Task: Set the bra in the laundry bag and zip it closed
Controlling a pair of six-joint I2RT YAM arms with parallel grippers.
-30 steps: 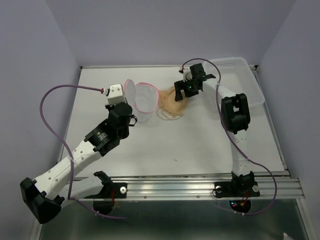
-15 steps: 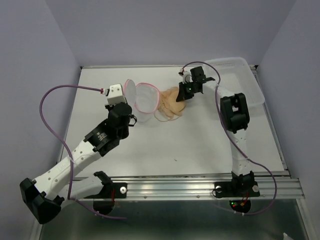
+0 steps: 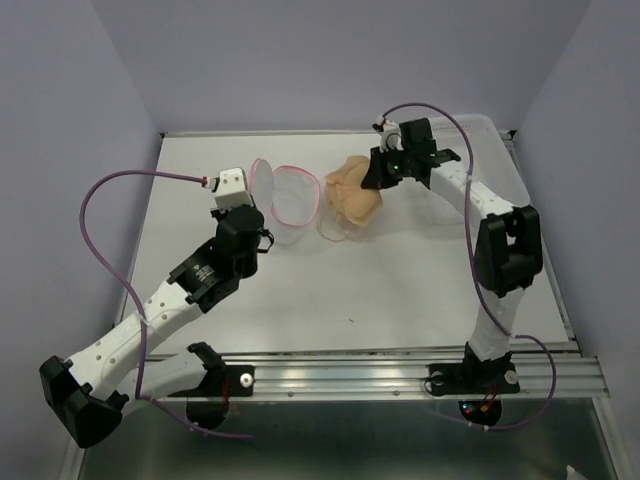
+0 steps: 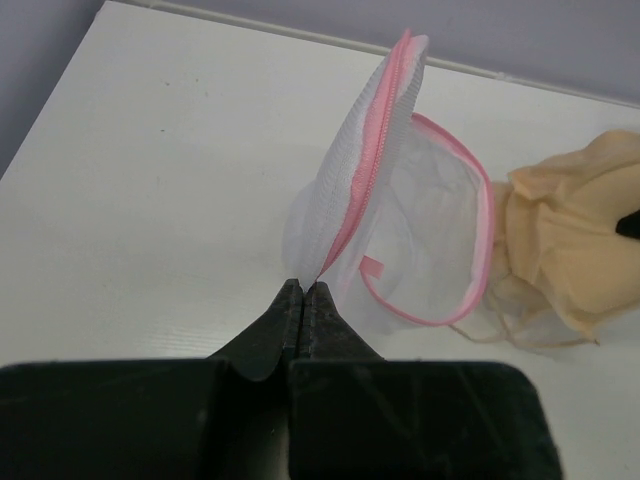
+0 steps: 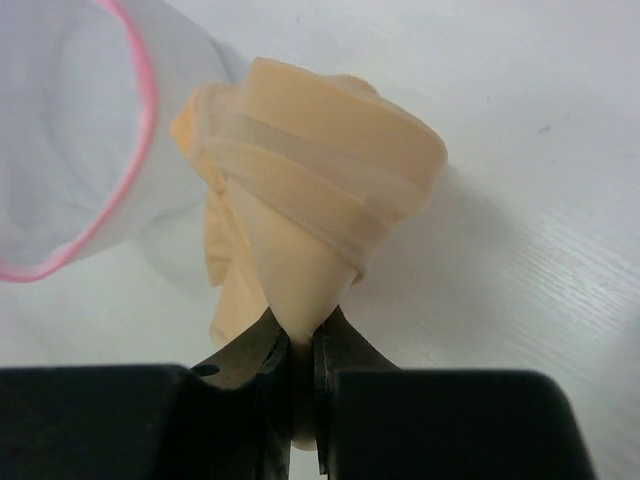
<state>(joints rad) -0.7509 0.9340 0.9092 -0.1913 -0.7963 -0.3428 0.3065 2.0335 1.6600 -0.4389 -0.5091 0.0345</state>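
Right tool (image 5: pixel 301 345) clamps bra (image 5: pixel 330 150) beside laundry bag (image 5: pixel 60 120); left tool (image 4: pixel 303 291) pinches bag's rim.

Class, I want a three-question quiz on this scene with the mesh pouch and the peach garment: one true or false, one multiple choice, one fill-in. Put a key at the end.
1. True or false: the bra lies inside the laundry bag.
2. What does the left gripper pinch? A: the bag's pink zipper rim. B: the bra. C: nothing.
3. Fill in: the right gripper is shut on the ____.

Key
1. False: it is outside the bag, beside its open mouth.
2. A.
3. bra.
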